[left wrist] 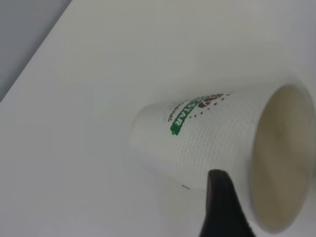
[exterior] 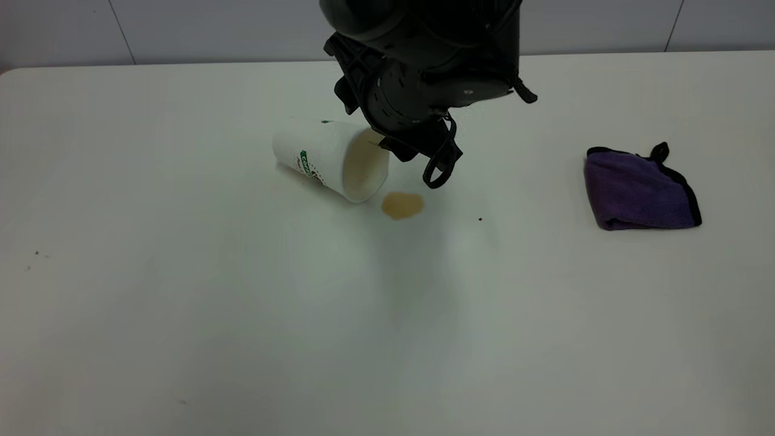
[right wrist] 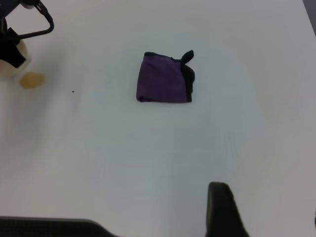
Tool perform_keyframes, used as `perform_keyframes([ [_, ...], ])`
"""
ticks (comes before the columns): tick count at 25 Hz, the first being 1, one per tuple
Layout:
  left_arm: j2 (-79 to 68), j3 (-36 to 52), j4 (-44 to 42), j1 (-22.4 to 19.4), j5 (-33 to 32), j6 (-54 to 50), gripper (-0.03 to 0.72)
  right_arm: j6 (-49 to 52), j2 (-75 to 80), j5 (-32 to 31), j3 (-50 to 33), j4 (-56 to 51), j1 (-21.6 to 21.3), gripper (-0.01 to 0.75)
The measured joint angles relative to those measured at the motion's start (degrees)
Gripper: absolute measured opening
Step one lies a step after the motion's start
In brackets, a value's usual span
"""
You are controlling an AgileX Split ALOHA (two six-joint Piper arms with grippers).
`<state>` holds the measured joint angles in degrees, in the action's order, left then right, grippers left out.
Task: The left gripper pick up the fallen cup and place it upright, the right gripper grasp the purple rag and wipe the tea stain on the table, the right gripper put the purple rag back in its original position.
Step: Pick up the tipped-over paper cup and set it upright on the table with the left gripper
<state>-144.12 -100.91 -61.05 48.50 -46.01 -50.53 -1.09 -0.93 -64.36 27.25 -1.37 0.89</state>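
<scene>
The white cup [exterior: 321, 157] with the green logo lies on its side on the white table [exterior: 242, 315], its stained mouth facing the tea stain [exterior: 402, 205]. My left gripper [exterior: 418, 158] hangs just above the cup's mouth, jaws open, its cable loop [exterior: 441, 166] over the table beside the rim. In the left wrist view the cup [left wrist: 207, 138] takes up the right of the frame, with one black finger [left wrist: 220, 207] beside its rim. The purple rag [exterior: 639, 191] lies folded at the right. My right gripper [right wrist: 266, 217] is open and empty, well back from the rag [right wrist: 163, 85].
A few tiny dark specks [exterior: 480, 218] dot the table, one between the stain and the rag. In the right wrist view the stain [right wrist: 31, 80] and the left arm's cable loop [right wrist: 39, 24] show at the far edge. A grey wall runs behind the table.
</scene>
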Motion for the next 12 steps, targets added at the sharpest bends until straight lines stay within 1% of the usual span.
perform_keyframes([
  [5,-1.8,-0.04,-5.42,-0.18,-0.43,-6.2,0.497,0.0,0.0,0.0,0.0,0.0,0.0,0.474],
  [12,-3.7,-0.11,-6.95,-1.55,-0.82,-7.61,0.497,0.0,0.0,0.0,0.0,0.0,0.0,0.474],
])
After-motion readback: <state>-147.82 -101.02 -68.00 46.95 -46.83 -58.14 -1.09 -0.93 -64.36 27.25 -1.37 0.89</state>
